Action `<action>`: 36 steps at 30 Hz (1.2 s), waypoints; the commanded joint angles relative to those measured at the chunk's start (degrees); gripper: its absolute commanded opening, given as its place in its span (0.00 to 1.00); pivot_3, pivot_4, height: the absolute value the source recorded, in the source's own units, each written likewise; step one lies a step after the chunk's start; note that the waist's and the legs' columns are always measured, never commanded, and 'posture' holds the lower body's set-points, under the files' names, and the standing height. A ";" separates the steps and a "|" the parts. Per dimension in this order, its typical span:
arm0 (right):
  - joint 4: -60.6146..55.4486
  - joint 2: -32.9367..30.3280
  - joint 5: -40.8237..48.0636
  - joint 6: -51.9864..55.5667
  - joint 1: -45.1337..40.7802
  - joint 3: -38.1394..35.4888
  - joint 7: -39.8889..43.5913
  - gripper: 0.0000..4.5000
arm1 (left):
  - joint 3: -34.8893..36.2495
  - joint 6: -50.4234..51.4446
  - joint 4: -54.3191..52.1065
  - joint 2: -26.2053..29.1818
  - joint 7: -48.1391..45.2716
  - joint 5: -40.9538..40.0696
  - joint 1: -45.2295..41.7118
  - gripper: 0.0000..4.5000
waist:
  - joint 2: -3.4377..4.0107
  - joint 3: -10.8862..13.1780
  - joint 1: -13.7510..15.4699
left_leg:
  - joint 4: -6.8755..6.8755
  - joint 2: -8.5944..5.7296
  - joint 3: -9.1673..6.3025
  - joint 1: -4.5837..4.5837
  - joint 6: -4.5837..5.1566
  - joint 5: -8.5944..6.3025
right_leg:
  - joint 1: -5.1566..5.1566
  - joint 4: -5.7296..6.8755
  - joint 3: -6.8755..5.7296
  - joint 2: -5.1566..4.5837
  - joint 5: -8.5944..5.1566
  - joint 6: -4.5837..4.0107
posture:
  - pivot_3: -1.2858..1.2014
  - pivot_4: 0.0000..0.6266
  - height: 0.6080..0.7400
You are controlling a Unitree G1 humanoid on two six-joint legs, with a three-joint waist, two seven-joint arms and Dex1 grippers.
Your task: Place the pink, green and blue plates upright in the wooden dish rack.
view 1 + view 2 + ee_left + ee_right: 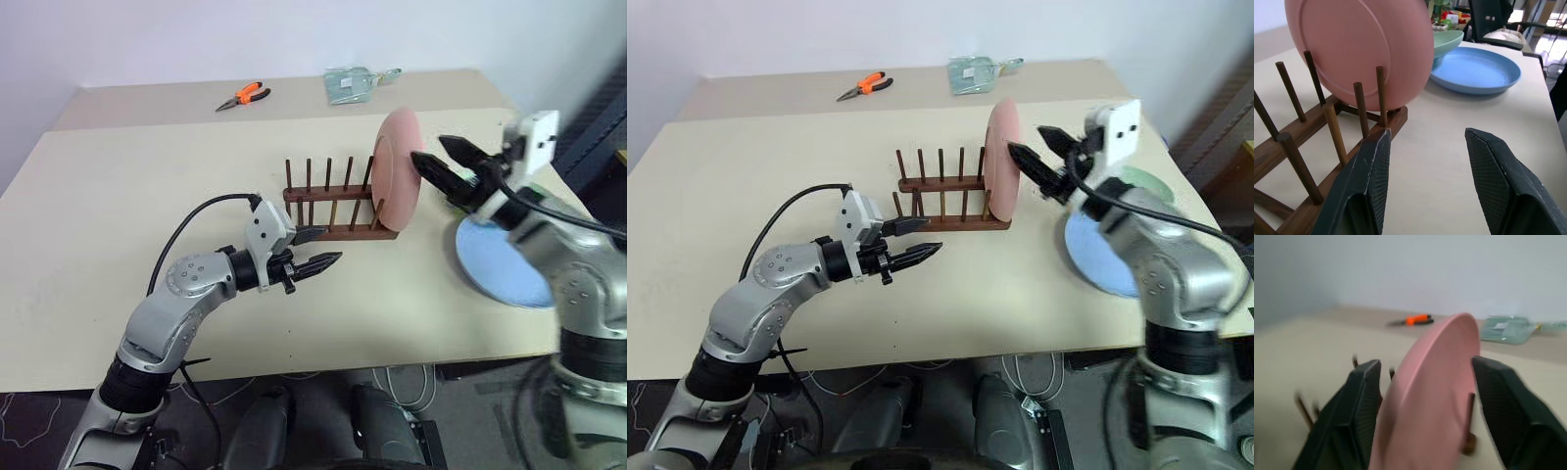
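While the pink plate (400, 171) stands upright in the end slot of the wooden dish rack (333, 208), the right gripper (437, 157) sits just beside the plate's rim with its fingers spread and not touching it. At the rack's near end, the left gripper (318, 249) is spread too, empty, one finger close to a rail. Beyond the rack's plate end, the blue plate (1095, 257) lies flat on the table (118, 245), the green plate (1447, 41) just behind it.
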 commanded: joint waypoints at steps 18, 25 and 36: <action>38.47 -15.36 -55.01 -39.42 -2.29 20.00 -6.73 0.05 | 0.78 -0.50 -1.68 0.06 -1.32 0.81 -0.20 0.54 | 0.02 0.05 -0.30 | 0.06 0.08 0.67 0.17 0.04 -0.02 | -0.03 0.03 0.31 -0.07 0.01 -0.10 | 0.52 0.24 1.00; 22.58 -10.29 -42.72 -36.28 -2.12 7.72 -6.34 0.01 | 1.50 -0.89 -1.61 0.45 -0.94 0.80 0.80 0.54 | 0.00 0.05 -0.31 | 0.07 0.09 0.65 0.19 0.04 -0.02 | -0.03 0.08 0.32 -0.06 0.02 -0.07 | 0.52 0.24 1.00; -12.50 12.42 32.93 -5.19 -9.24 -5.73 -18.75 0.01 | 6.33 -6.47 5.28 2.15 -1.75 2.88 3.24 0.54 | 0.00 0.06 -0.18 | 0.05 0.11 0.04 0.18 0.08 -0.04 | 0.03 0.10 0.17 -0.03 0.02 -0.08 | 0.52 0.24 1.00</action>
